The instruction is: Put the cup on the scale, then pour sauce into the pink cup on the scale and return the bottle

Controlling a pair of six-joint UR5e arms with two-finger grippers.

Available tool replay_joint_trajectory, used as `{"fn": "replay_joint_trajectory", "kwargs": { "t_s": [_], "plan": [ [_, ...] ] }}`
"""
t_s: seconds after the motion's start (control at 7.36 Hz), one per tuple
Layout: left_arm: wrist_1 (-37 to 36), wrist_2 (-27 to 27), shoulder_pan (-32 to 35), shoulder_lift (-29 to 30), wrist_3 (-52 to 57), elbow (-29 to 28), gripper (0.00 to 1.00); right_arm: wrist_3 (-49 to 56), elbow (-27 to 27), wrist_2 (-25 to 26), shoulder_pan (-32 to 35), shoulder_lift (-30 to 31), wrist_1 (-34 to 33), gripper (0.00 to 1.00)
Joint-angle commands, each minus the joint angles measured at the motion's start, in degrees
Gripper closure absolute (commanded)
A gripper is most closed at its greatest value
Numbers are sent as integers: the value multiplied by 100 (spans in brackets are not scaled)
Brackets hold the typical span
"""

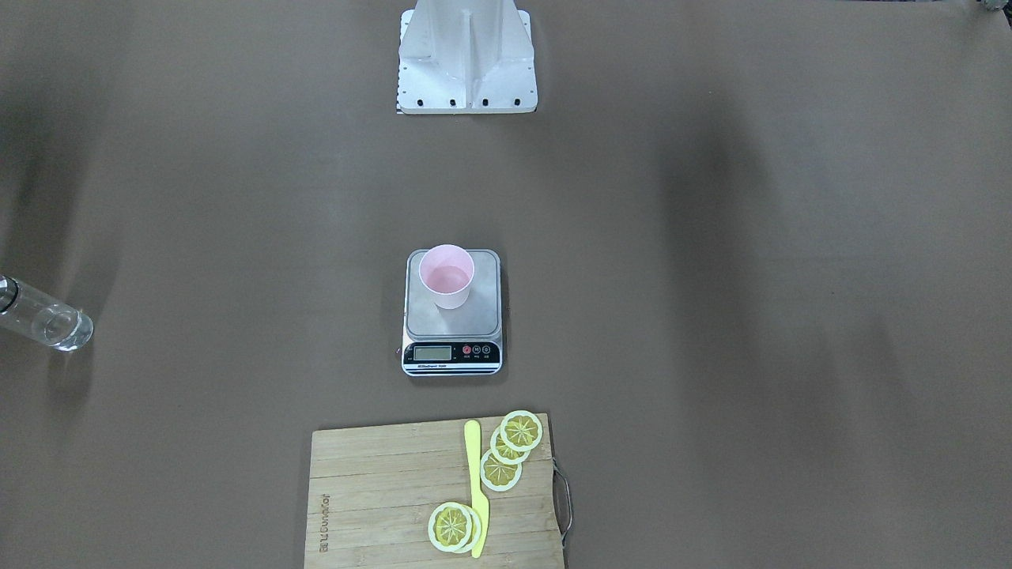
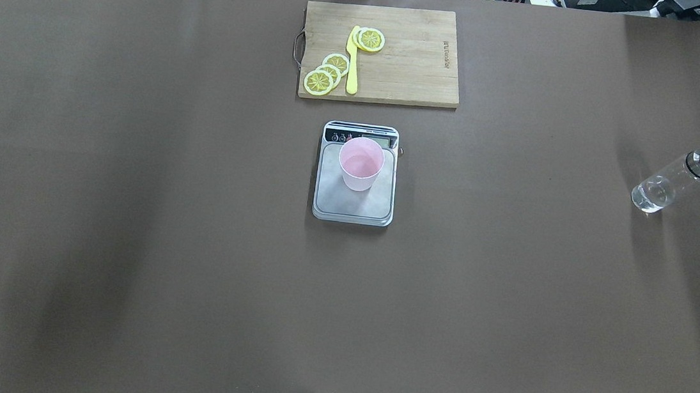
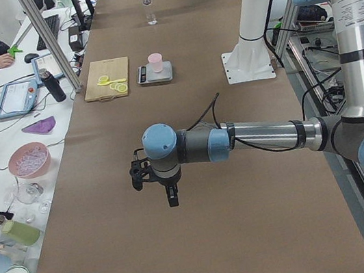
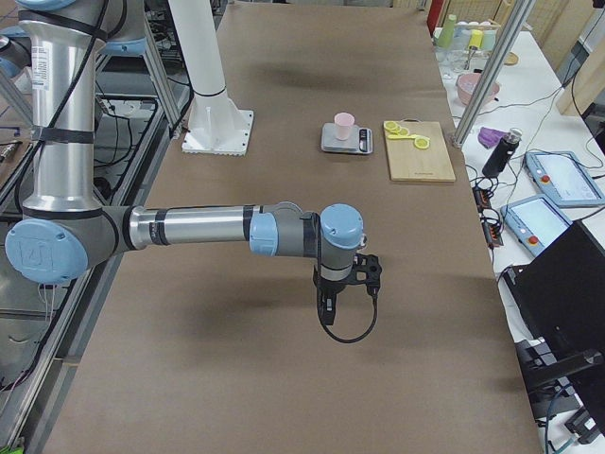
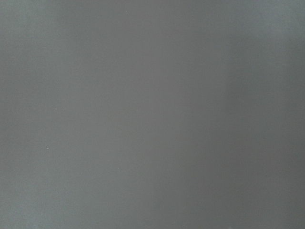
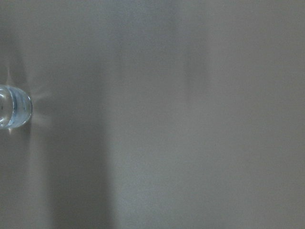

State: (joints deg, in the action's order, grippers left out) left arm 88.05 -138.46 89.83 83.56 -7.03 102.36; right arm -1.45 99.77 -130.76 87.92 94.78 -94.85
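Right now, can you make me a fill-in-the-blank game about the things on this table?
The pink cup stands on the ____.
The yellow knife lies on the wooden ____.
The bottle stands on the robot's ____ side of the cup.
Missing words: scale; board; right.

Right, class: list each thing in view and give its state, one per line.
pink cup: upright on the scale
scale: carrying the cup, display unreadable
bottle: upright on the table, ungripped
left hand: above bare table, opening unclear
right hand: above bare table, opening unclear
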Motion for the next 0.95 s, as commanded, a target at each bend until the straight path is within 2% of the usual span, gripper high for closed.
{"fn": "replay_joint_trajectory", "kwargs": {
  "t_s": [0.0,0.82],
  "plan": [
    [-7,3,0,-15,9,3,2,22,34,-20,-2,-13,19,0],
    [28,3,0,-6,53,-199,2,22,122,-29,-2,49,19,0]
  ]
}}
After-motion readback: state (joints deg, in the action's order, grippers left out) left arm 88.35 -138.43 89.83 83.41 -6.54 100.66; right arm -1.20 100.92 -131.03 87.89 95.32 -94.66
